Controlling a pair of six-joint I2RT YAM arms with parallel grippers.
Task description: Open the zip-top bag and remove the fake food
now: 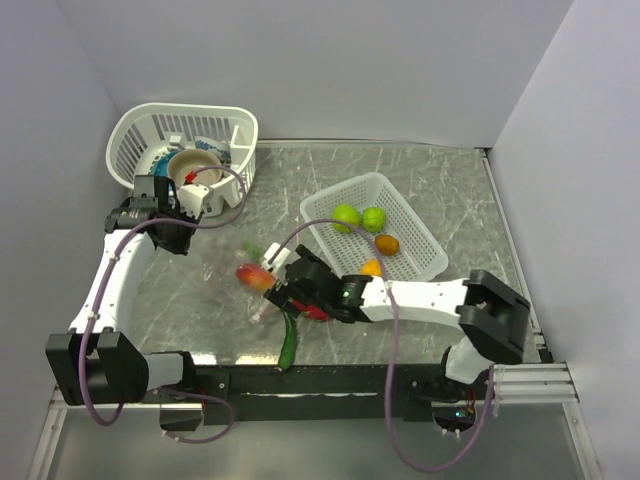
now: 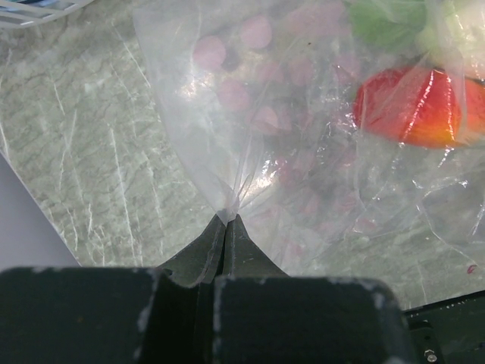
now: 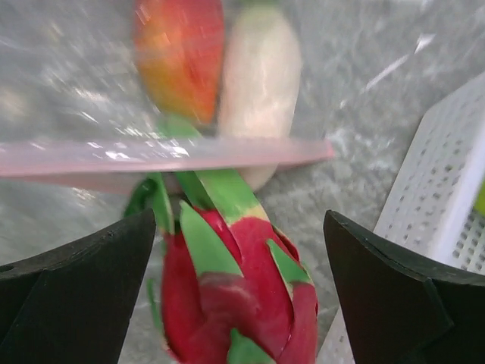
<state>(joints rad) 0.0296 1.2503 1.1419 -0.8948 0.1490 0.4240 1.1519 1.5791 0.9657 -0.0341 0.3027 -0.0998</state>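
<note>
The clear zip-top bag [image 2: 250,129] hangs from my left gripper [image 2: 227,218], which is shut on a pinch of its plastic. In the top view my left gripper [image 1: 178,238] is left of the bag [image 1: 222,268]. Inside the bag are a red-orange fruit [image 2: 409,106] and a green piece [image 2: 386,23]. My right gripper [image 3: 239,216] stands open around a red and green dragon fruit [image 3: 235,296] without touching it. Just beyond lies the pink zip strip [image 3: 151,155], then the red-orange fruit [image 3: 182,53] and a whitish piece [image 3: 261,76].
A white square basket [image 1: 420,262] right of centre holds two lime-green balls [image 1: 346,216] and orange pieces [image 1: 388,243]. A round white basket [image 1: 135,135] with a tan bowl sits at the back left. A long green vegetable [image 1: 288,345] lies near the front edge.
</note>
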